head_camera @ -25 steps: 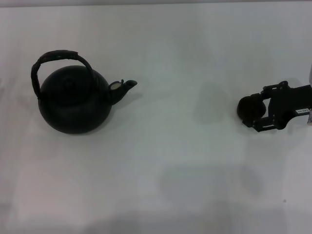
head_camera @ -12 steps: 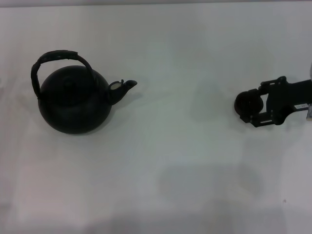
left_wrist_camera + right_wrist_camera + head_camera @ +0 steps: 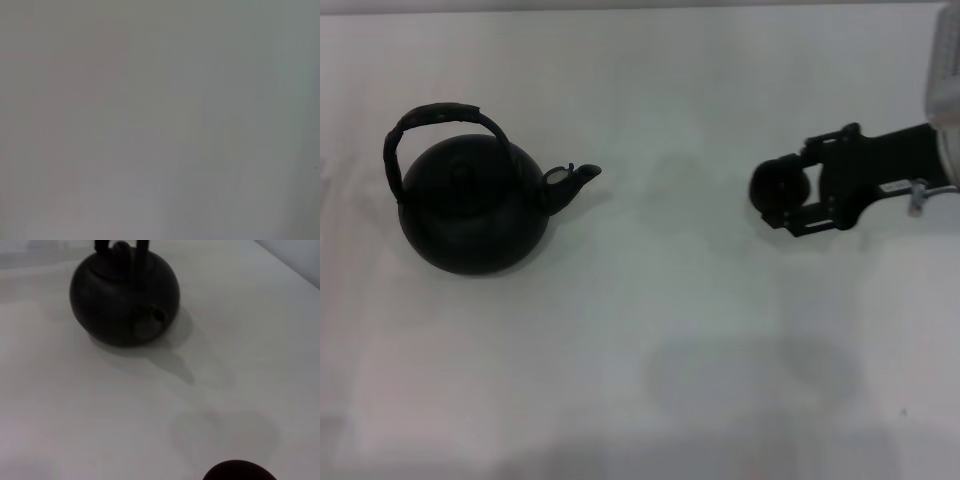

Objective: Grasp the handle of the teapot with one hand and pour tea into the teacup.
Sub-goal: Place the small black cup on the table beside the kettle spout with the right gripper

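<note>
The matte black teapot (image 3: pixel 470 210) stands at the left of the white table, its spout (image 3: pixel 575 180) pointing right and its dark hoop handle (image 3: pixel 440 113) upright over the lid. My right gripper (image 3: pixel 788 198) is shut on the tiny black teacup (image 3: pixel 770 185), holding it above the table well to the right of the spout. The right wrist view shows the teapot (image 3: pixel 122 300) spout-on, with the teacup's rim (image 3: pixel 239 471) at the picture's edge. My left gripper is out of view; its wrist view shows only blank grey surface.
The white table (image 3: pixel 660 330) carries nothing else in view. A soft shadow of the arm lies on the table at the front centre-right (image 3: pixel 750 370). The table's far edge runs along the top of the head view.
My right gripper has carried the teacup leftward, toward the teapot, and slightly farther back. The teapot has not moved.
</note>
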`<state>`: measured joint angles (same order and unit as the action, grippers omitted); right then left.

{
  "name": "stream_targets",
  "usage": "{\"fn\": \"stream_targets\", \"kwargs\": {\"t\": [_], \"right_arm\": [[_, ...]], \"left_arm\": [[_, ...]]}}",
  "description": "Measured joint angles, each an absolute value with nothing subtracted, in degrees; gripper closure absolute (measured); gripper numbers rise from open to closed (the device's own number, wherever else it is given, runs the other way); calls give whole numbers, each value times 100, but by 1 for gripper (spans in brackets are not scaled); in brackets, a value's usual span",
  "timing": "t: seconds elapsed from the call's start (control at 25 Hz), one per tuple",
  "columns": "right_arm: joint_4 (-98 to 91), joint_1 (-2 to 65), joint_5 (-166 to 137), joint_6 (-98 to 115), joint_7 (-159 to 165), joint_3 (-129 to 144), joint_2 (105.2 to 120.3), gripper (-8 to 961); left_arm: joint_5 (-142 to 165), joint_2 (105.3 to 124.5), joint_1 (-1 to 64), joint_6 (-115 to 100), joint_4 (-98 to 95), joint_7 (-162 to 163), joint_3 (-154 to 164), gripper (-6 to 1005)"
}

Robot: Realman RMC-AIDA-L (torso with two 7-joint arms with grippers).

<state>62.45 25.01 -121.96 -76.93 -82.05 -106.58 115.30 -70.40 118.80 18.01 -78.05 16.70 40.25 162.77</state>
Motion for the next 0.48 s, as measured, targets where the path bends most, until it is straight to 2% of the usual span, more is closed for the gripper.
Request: {"fn": "stream_targets", "kwargs": {"t": [0.48], "right_arm": [[6134, 2856, -11829, -6545, -7938, -9236, 11540, 235]], "left_arm": [[-7040, 11874, 1802, -7802, 1670, 4025, 16277, 344]]}}
